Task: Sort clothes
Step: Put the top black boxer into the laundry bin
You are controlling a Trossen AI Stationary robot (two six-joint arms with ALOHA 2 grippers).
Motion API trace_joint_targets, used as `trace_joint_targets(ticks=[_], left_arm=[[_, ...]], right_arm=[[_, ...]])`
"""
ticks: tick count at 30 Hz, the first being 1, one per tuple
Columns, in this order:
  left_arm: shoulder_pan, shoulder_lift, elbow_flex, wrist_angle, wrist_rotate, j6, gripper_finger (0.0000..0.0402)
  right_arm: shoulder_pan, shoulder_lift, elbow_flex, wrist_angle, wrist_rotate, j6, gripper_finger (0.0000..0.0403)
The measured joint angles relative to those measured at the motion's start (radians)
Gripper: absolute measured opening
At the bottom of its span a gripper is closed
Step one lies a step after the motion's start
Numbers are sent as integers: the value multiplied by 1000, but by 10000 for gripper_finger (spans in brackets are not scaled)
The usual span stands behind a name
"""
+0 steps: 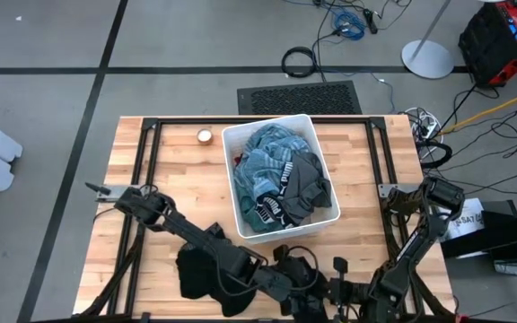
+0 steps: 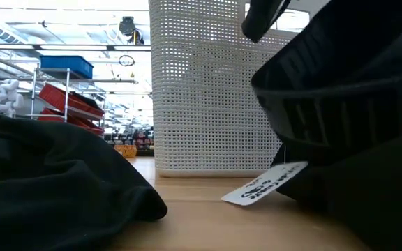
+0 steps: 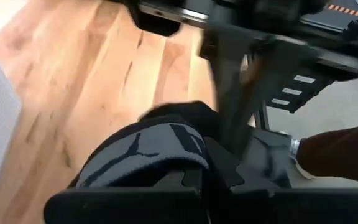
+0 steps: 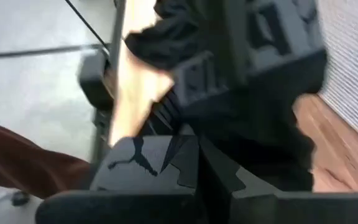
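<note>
On the near side of the white bin point(image 1: 239, 202), at the table's point(image 1: 164, 170) front edge, both grippers meet over a black garment point(image 1: 200, 274). The left gripper point(image 1: 308, 285) and right gripper point(image 1: 337, 278) each look pinched shut on its grey-banded waistband point(image 3: 148, 146) — a judgement from the wrist views. Another black garment lies on the table to its left; the teal-grey striped, black and dark grey clothes point(image 1: 281, 175) still fill the bin — most sorting remains.
</note>
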Motion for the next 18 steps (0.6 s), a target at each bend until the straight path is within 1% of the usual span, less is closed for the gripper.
trace_joint_targets(ticks=[3, 6, 11, 15, 18], left_arm=[[-6, 7, 0, -23, -1, -39, 0], [-11, 28, 1, -17, -3, -88, 0], [-13, 69, 0, -21, -19, -156, 0], [-15, 91, 0, -15, -20, -165, 0], [-18, 93, 0, 9, -19, -165, 0]], right_arm=[[0, 1, -30, -2, 2, -14, 12], [0, 1, -34, 4, 6, -94, 39], [0, 1, -34, 63, 0, -248, 106], [0, 3, -34, 68, -24, -278, 165], [-12, 17, -34, 63, -43, -280, 199]])
